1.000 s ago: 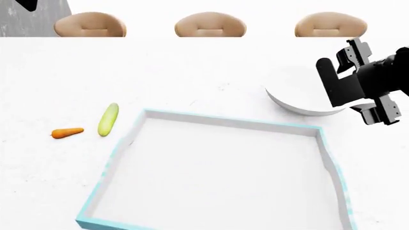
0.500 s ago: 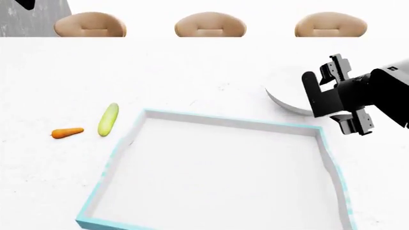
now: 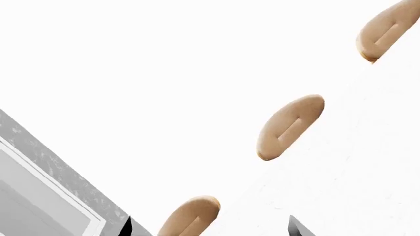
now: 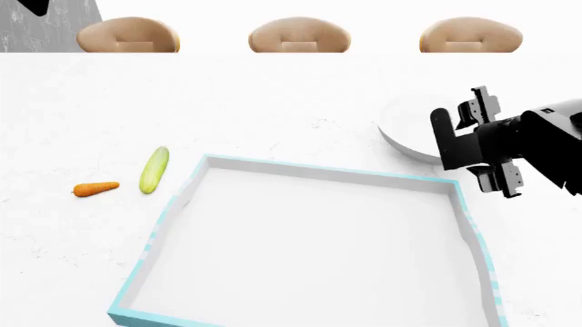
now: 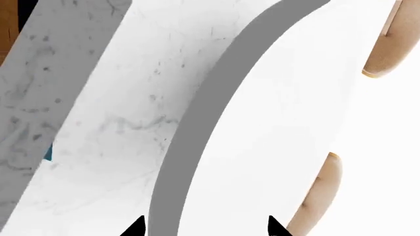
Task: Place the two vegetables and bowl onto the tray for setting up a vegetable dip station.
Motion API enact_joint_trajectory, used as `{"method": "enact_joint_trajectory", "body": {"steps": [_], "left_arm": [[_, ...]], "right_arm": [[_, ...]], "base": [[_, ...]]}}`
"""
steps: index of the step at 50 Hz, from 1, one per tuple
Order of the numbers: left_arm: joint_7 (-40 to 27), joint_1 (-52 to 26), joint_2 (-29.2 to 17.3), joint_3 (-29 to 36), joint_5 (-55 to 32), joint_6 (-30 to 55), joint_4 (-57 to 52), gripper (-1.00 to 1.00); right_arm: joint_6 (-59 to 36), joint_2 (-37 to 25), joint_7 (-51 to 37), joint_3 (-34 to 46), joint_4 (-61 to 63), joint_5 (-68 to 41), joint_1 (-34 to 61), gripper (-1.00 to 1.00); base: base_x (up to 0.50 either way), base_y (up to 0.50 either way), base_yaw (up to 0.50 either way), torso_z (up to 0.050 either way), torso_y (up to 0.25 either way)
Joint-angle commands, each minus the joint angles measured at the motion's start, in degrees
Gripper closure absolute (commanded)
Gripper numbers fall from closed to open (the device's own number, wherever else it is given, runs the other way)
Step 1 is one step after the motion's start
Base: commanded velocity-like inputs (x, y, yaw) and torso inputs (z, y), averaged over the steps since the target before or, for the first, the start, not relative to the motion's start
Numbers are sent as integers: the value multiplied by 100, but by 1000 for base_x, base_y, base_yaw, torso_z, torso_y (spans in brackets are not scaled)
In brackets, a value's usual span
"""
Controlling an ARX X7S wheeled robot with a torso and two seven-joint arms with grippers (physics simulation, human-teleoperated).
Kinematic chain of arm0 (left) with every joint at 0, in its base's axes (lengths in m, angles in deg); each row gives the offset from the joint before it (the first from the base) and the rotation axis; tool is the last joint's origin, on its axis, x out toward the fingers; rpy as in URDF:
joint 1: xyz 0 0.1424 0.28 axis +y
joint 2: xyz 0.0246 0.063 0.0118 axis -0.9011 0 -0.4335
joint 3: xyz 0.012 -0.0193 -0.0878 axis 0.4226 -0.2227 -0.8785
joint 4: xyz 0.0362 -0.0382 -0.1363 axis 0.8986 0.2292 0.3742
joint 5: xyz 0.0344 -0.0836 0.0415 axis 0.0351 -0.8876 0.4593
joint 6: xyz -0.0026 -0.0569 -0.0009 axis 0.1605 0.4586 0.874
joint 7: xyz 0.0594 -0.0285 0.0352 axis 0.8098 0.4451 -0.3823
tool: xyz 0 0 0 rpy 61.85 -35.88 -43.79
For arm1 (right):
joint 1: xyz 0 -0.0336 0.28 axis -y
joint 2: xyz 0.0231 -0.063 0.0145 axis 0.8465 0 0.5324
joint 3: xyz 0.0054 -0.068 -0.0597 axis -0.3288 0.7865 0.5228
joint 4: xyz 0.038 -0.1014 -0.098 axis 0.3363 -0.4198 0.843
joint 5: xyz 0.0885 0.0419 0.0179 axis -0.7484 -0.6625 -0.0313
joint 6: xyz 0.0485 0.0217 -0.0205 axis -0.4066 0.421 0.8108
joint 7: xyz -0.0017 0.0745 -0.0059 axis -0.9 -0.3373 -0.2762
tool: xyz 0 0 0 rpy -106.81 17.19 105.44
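Observation:
The orange carrot [image 4: 95, 189] and the pale green cucumber [image 4: 154, 169] lie side by side on the table, left of the tray [image 4: 318, 172]. The tray has a white inside, a light blue rim, and nothing in it. The white bowl [image 4: 405, 129] sits behind the tray's far right corner. My right gripper [image 4: 465, 146] is open at the bowl's right side. In the right wrist view its fingertips [image 5: 135, 227] straddle the bowl's grey wall [image 5: 196, 128]. My left gripper [image 3: 210, 230] is open and empty, only its tip in the head view, facing the chairs.
Three tan chair backs [image 4: 300, 35] line the far edge of the white marble table [image 4: 272, 102]; they also show in the left wrist view [image 3: 288, 128]. A grey wall panel [image 4: 50, 27] stands at the back left.
My right gripper has moved left and down, from beside the bowl's right edge to over its right rim. The carrot, cucumber, tray and bowl have not moved.

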State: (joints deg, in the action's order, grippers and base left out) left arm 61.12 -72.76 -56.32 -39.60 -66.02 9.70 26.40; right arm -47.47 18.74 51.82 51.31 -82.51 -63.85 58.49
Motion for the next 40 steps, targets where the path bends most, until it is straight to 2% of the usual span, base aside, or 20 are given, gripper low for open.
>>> {"method": "enact_joint_trajectory", "body": {"steps": [1, 7, 14, 22, 28, 30, 32, 40], "left_arm": [[-2, -9, -32, -9, -2, 48, -58, -100], [-10, 0, -20, -15, -3, 19, -29, -100], [-40, 23, -39, -55, -26, 41, -91, -100], [-71, 87, -90, -98, -48, 18, -130, -100], [-70, 54, -50, -73, -25, 7, -93, -100], [-49, -14, 29, -38, 7, -59, 31, -100], [-48, -21, 62, -24, 19, -103, 79, -100], [-29, -148, 231, 42, 92, -276, 354, -100]], "right_arm": [[94, 171, -58, -103, -395, -114, -134, 100], [222, 115, -59, -205, -254, -209, -60, 100], [28, -275, 53, -295, 493, -268, 246, 100], [103, -662, 55, -424, 1293, -87, 1150, 100], [-81, -1359, 787, -423, 2950, 43, 1984, 100], [-515, -1809, 1407, -521, 4351, -326, 2296, 100], [-980, -1974, 1593, -605, 4962, -658, 2338, 100], [-1502, -2444, 2498, -892, 6491, -1761, 2822, 100]], "base": [[0, 0, 0, 0, 0], [0, 0, 0, 0, 0], [0, 0, 0, 0, 0], [0, 0, 0, 0, 1], [0, 0, 0, 0, 0], [0, 0, 0, 0, 0], [0, 0, 0, 0, 0], [0, 0, 0, 0, 0]]}}
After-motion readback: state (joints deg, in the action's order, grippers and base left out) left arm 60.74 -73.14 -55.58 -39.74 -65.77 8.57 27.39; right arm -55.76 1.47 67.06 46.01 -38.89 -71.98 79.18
